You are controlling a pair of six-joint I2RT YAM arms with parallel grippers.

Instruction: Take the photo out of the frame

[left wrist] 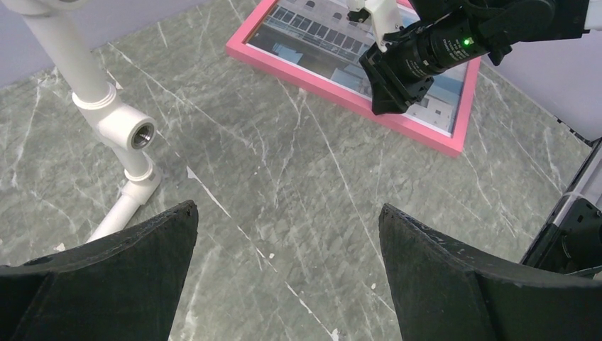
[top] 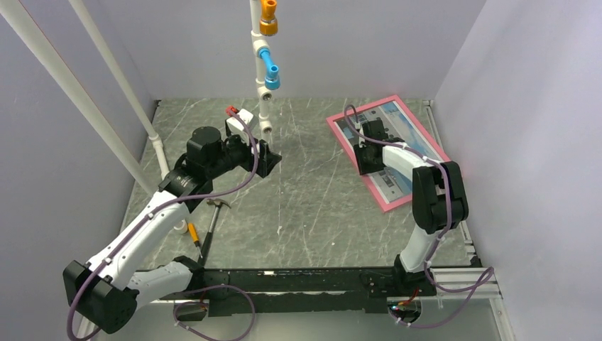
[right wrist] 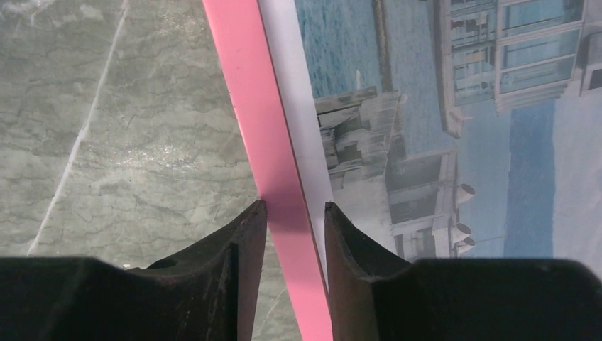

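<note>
- Photo [right wrist: 440,142] lay flat and face up inside the pink frame [right wrist: 257,106], far right of the table [top: 305,199], close to the right wall.
- Long axis ran diagonally in the top view: one short end toward the back wall, the other nearer and further right.
- Print: white-grey multi-storey building with rows of windows, blue sky, and a white border running just inside the pink rail.
- The frame's rectangle followed the same diagonal, with all of its pink rails flat on the table.
- Right gripper [right wrist: 292,209] was over the frame's left long rail, fingers narrow, one on the table side and one on the photo side with the rail between them. Couldn't tell if they were actually clamping it.
- Left gripper [left wrist: 287,207] hung above bare table well left of the frame, fingers spread wide, holding nothing.
- A white pipe stand [left wrist: 117,124] stood at far centre, left of the frame.
</note>
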